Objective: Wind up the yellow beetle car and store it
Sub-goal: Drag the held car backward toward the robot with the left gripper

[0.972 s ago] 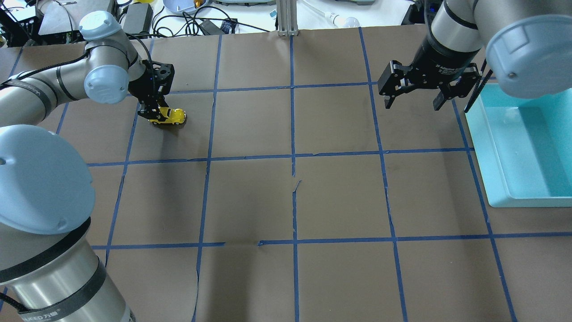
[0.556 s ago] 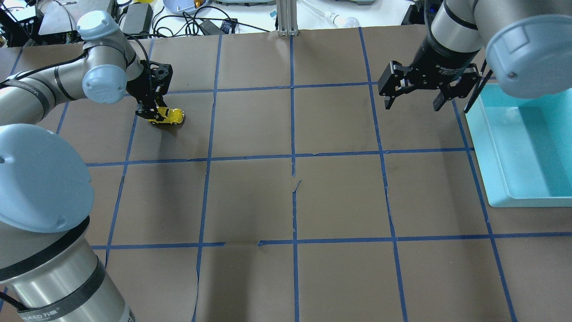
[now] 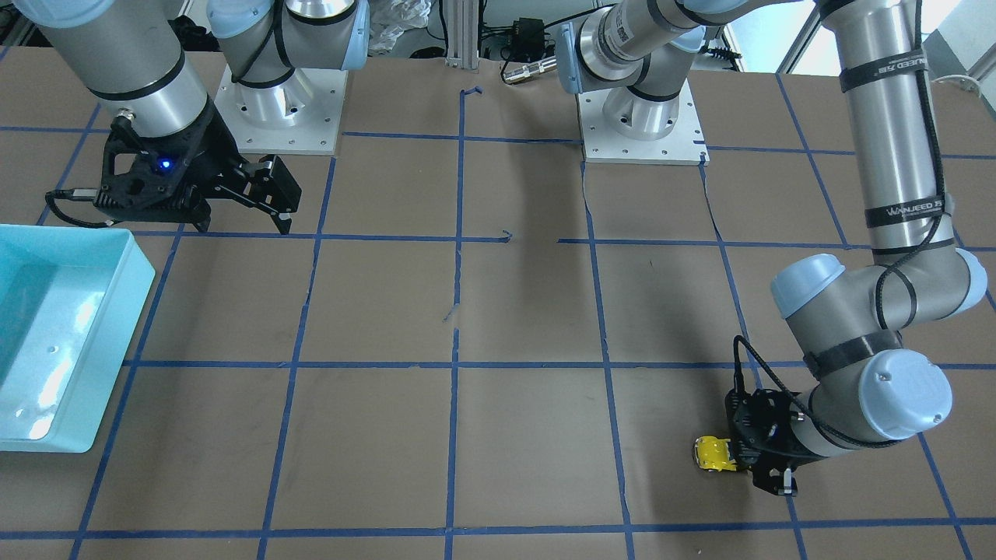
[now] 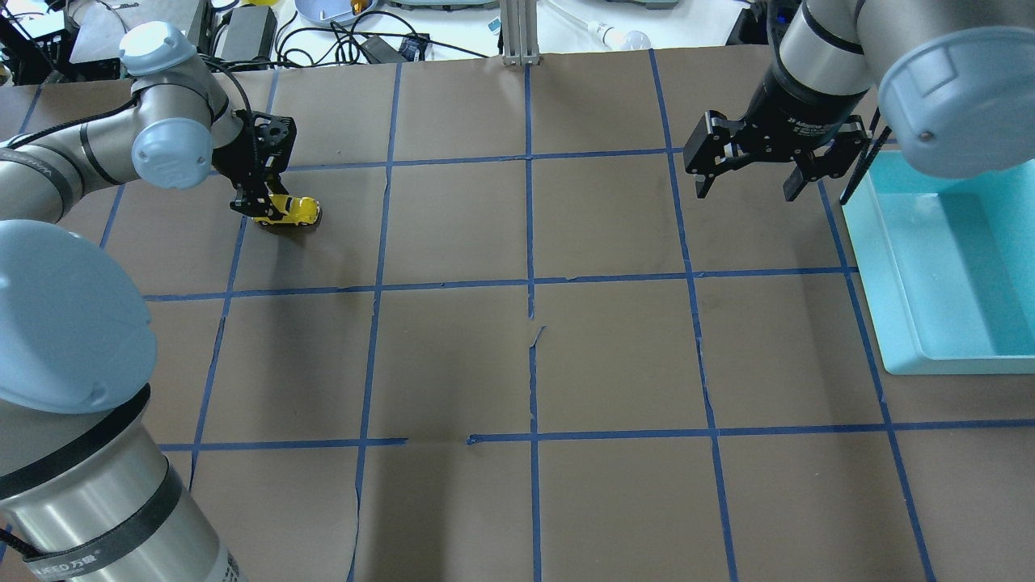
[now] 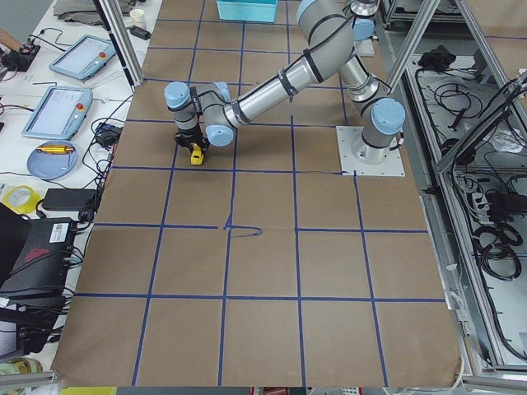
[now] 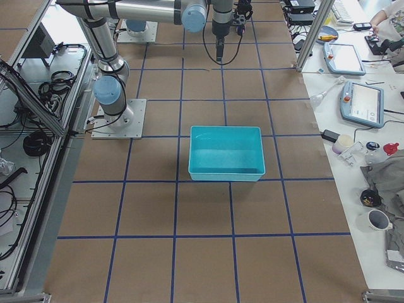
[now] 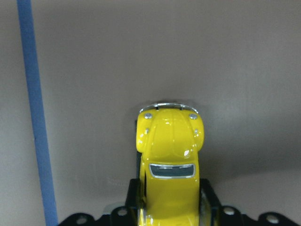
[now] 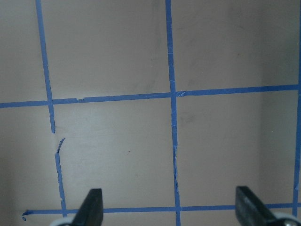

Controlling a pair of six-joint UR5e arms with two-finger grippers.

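The yellow beetle car (image 4: 293,210) rests on the brown table at the far left, with its wheels on the surface. My left gripper (image 4: 260,206) is shut on its rear half. The left wrist view shows the car (image 7: 170,155) between the two dark fingers, its nose pointing away. It also shows in the front view (image 3: 714,453) and the left exterior view (image 5: 197,153). My right gripper (image 4: 744,186) hangs open and empty above the table at the far right, beside the bin. Its fingertips (image 8: 91,207) show spread wide in the right wrist view.
A light-blue bin (image 4: 954,267) stands at the right edge; it also shows in the front view (image 3: 54,334) and the right exterior view (image 6: 226,153). Blue tape lines grid the brown table. Cables and tools lie beyond the far edge (image 4: 340,36).
My left gripper has dragged the car a short way to the left along the table. The right arm has not moved.
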